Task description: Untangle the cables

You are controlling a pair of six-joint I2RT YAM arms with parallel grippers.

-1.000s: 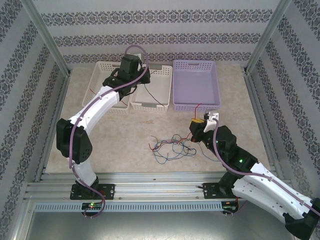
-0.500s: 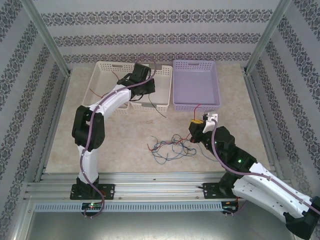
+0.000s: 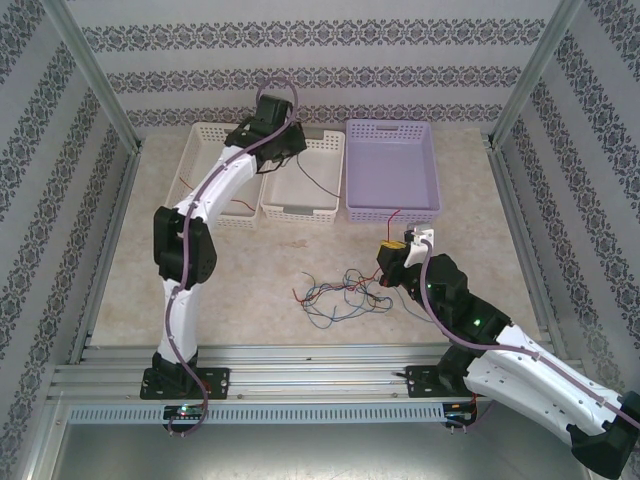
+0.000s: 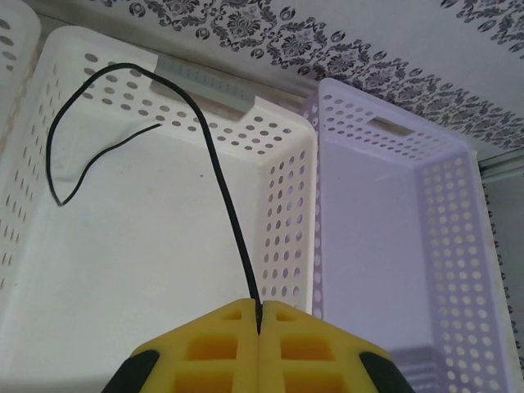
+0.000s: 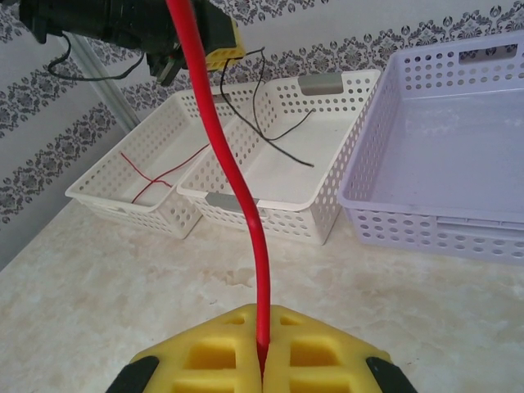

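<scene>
**Both claws pinching a cable, tangle loose on the surface**

Top view: the left arm reaches to the far side, its left claw [image 3: 287,150] over the middle white basket [image 3: 300,208]. A black cable [image 3: 318,185] trails from it across that basket toward the right. The right claw [image 3: 391,250] is held high over the surface [image 3: 240,270], near the lilac basket [image 3: 392,212], with a red cable [image 3: 401,222] rising from it. The tangle of cables [image 3: 340,290], red, black and blue strands, lies on the surface just left of the right claw. A second red cable [image 3: 195,185] lies in the left white basket [image 3: 205,217].

Left wrist view: the yellow fingers of the left claw [image 4: 258,315] are pressed together on the black cable [image 4: 223,192], which arcs up and curls down over the floor of the middle white basket [image 4: 286,205]. The lilac basket [image 4: 446,246] stands touching it on the right.

Right wrist view: the right claw [image 5: 262,352] is closed on the red cable [image 5: 237,188], which stands up out of the fingers and bends left. Beyond it stand the left white basket [image 5: 106,201] with the second red cable [image 5: 151,176] inside, the middle white basket [image 5: 270,214] and the lilac basket [image 5: 434,225]. The left claw [image 5: 223,45] hangs above the middle one, the black cable [image 5: 278,139] dropping from it into that basket.
</scene>
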